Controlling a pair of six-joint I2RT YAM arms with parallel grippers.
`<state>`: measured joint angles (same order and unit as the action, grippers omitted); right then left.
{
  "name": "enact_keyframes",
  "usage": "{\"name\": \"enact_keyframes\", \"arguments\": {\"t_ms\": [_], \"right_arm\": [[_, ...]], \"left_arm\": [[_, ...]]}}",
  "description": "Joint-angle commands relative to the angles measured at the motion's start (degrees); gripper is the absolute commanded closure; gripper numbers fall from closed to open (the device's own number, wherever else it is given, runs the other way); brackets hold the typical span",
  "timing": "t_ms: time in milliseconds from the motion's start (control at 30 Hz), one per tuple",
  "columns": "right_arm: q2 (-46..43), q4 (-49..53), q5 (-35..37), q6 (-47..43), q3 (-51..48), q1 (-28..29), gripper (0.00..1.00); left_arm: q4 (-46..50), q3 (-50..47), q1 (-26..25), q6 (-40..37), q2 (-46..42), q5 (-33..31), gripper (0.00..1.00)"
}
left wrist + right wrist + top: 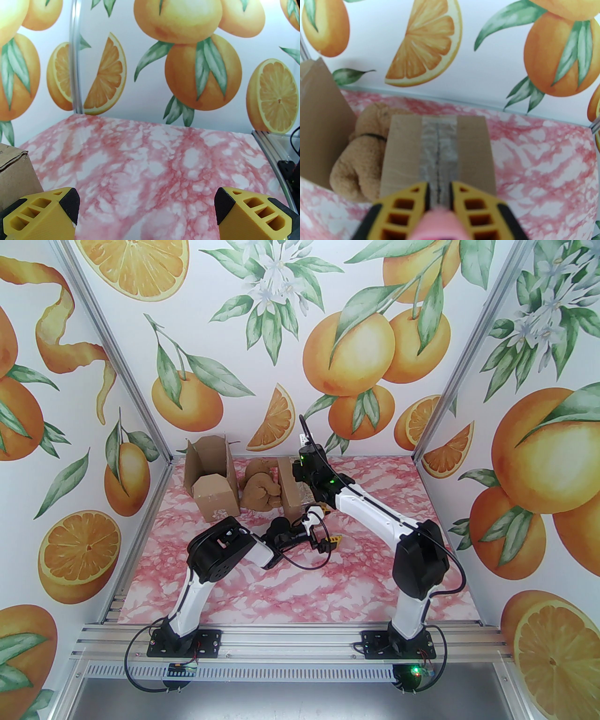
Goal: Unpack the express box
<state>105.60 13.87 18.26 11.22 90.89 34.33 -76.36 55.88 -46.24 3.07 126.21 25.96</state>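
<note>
On the table, the plush toy lies between the open box, left, and the closed box, right

Far left is crowded: open box, plush toy and taped box stand in a row, the toy pressed between. The right gripper, clamped on a pink tool, overhangs the taped box; the table to its right lies bare and passable.
</note>
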Motion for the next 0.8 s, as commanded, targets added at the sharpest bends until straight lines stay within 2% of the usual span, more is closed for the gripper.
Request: {"name": "enact_keyframes", "arguments": {"t_ms": [0,567,767], "right_arm": [[-3.53,3.78,1.27,1.41,-1.59,1.0,1.0],[-7.5,6.79,1.54,3.96,-4.72,3.04,1.0],[-10.64,3.42,1.97,4.62,-10.18,3.45,1.0]], "left_arm": [[0.23,1.62,1.38,1.28,1.39,-3.26,0.01],[1.66,2.39,2.11,1.5,1.64,-5.73,0.01],[2.15,2.28,2.26,1.68,1.33,-6.42,0.01]]}}
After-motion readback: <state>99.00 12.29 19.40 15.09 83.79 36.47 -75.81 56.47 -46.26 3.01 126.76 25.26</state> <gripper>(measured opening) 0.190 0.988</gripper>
